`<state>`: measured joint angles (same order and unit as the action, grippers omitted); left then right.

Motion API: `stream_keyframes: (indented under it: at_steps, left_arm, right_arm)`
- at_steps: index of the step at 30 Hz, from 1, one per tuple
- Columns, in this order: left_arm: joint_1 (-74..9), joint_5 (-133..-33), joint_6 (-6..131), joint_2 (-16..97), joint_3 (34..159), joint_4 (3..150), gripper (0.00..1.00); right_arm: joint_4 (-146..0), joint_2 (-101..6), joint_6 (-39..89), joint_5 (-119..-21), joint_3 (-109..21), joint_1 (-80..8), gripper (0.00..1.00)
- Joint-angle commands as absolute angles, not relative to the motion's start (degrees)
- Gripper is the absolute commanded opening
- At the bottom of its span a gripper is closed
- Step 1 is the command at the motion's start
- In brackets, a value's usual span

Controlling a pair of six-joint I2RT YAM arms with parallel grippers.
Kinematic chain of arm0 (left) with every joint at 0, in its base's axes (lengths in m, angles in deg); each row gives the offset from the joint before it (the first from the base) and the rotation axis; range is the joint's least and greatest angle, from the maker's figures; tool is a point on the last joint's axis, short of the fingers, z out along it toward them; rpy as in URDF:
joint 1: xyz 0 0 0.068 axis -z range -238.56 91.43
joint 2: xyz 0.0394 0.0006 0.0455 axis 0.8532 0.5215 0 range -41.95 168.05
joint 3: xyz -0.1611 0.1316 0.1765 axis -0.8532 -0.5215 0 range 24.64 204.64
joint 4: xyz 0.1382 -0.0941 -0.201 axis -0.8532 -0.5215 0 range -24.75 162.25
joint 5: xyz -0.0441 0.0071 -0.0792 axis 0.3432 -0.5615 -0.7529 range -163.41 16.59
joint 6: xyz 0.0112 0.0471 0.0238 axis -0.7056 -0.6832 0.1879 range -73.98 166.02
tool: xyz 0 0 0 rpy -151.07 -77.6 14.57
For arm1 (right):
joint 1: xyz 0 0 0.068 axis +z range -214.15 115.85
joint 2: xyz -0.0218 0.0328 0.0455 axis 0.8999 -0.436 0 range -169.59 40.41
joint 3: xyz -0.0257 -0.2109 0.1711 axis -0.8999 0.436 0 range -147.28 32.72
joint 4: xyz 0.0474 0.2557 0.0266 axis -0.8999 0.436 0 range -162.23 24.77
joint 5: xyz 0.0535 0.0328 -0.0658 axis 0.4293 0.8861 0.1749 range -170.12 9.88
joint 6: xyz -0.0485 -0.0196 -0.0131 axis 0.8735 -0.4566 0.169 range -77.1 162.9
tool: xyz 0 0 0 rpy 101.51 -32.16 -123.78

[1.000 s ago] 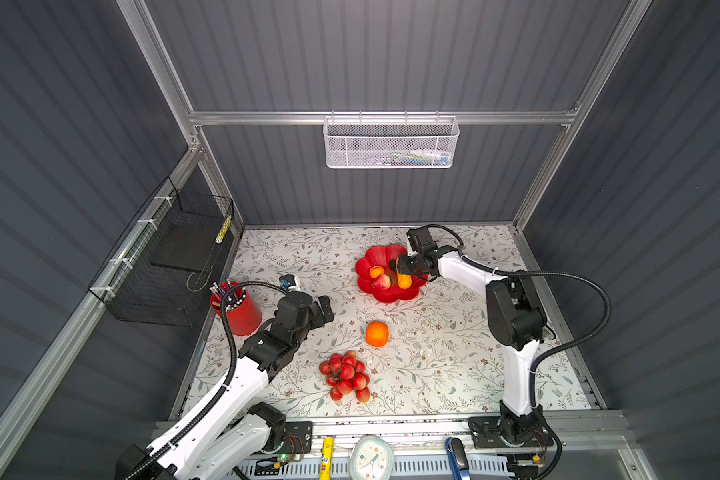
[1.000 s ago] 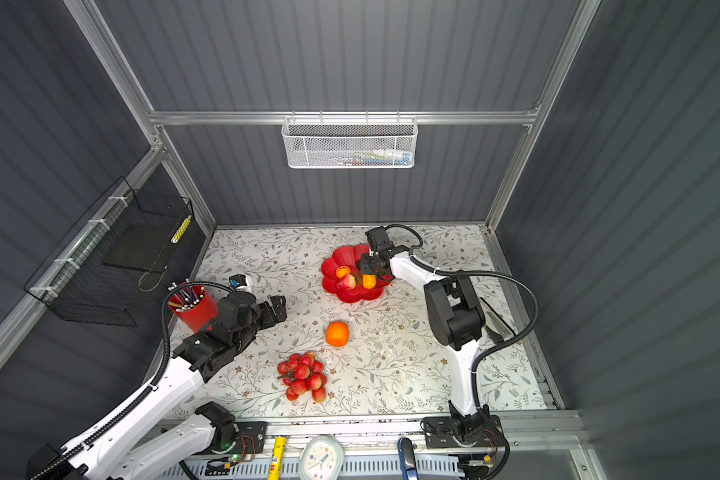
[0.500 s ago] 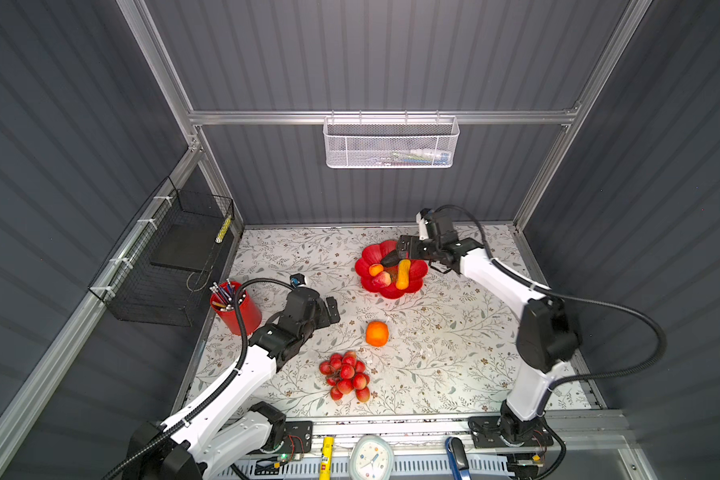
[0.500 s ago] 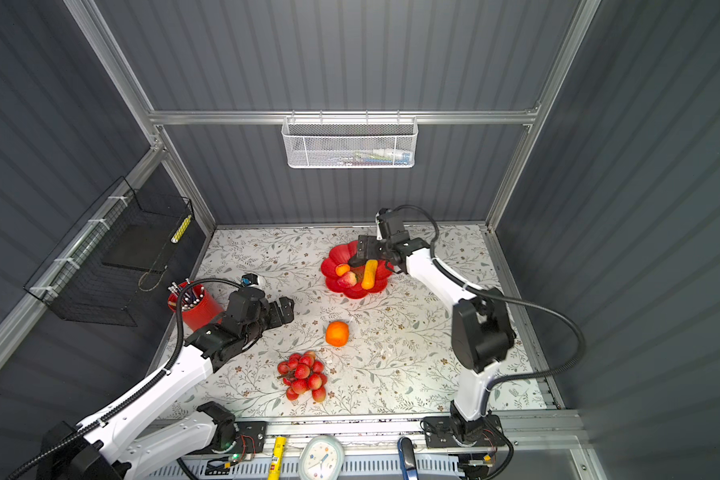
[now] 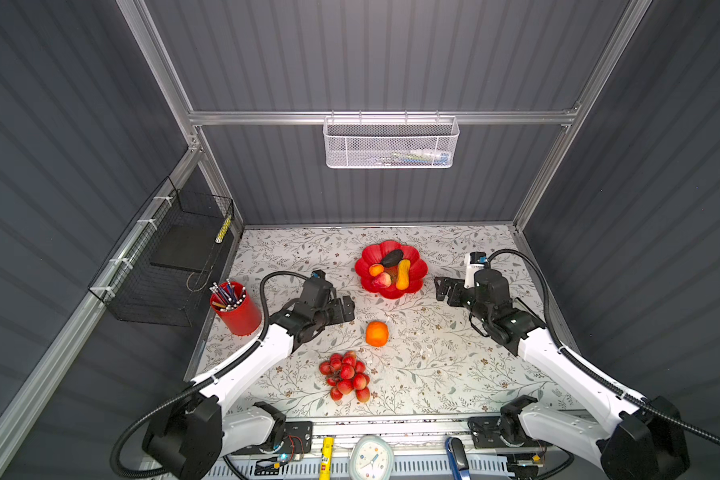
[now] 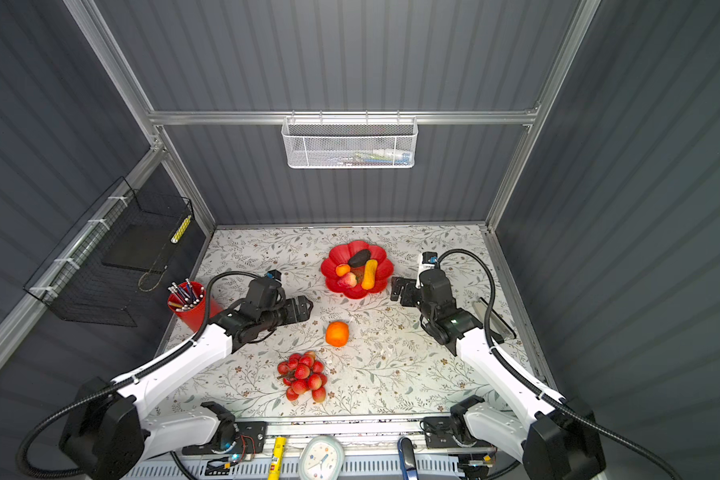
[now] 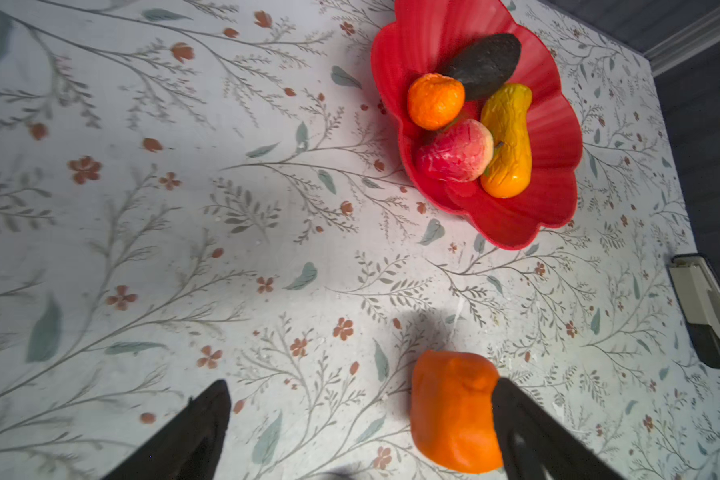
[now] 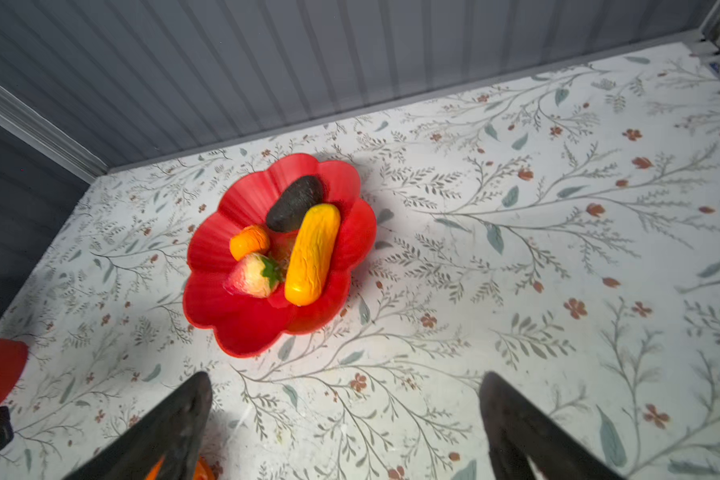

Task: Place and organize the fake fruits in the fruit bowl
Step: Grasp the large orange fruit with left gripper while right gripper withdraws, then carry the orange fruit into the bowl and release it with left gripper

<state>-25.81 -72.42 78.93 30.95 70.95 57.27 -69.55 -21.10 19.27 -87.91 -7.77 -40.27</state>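
Note:
The red flower-shaped fruit bowl holds the dark avocado, a small orange, the strawberry and the yellow-orange oblong fruit. A larger orange lies on the table in front of the bowl, and the red grape bunch lies nearer still. My left gripper hovers open, left of the larger orange. My right gripper is open and empty, right of the bowl.
A red cup of pens stands at the table's left edge. A black wire basket hangs on the left wall, a white mesh basket on the back wall. A beige stapler-like object lies behind the right arm.
My right gripper opened, left the yellow-orange fruit in the bowl and pulled back to the right. My left gripper moved right, toward the larger orange.

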Motion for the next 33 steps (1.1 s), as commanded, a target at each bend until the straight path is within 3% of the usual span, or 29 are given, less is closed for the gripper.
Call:
stream_keyframes:
  at_steps: [1,15,17,22,24,29,33]
  left_arm:
    - [-22.3,-77.6,77.6,35.0,74.7,58.3,0.98]
    - [-14.3,-77.8,77.8,53.5,82.0,52.0,0.98]
    - [-13.8,-78.1,77.8,54.8,82.5,52.2,0.93]
    - [-13.5,-79.9,77.9,56.0,83.0,52.5,0.62]
    - [-13.5,-79.9,77.7,55.0,83.2,52.8,0.54]
    - [-13.6,-76.3,73.8,50.8,87.2,51.3,0.49]
    - [-14.2,-73.4,66.1,53.7,98.1,49.8,0.49]
  right_arm:
    - [-71.7,-19.5,17.0,-89.0,-7.9,-40.6,0.99]
    - [-71.4,-20.7,16.8,-88.4,-9.0,-40.9,0.99]
    - [-71.5,-20.7,16.6,-88.5,-8.8,-41.0,0.99]
    - [-72.0,-20.8,16.5,-88.6,-8.5,-41.2,0.99]
    - [-72.3,-21.0,16.6,-88.5,-8.6,-41.2,0.99]
    - [-72.6,-21.8,16.3,-87.9,-9.0,-41.5,0.99]
    - [-72.4,-21.6,16.4,-87.7,-9.1,-41.7,0.99]
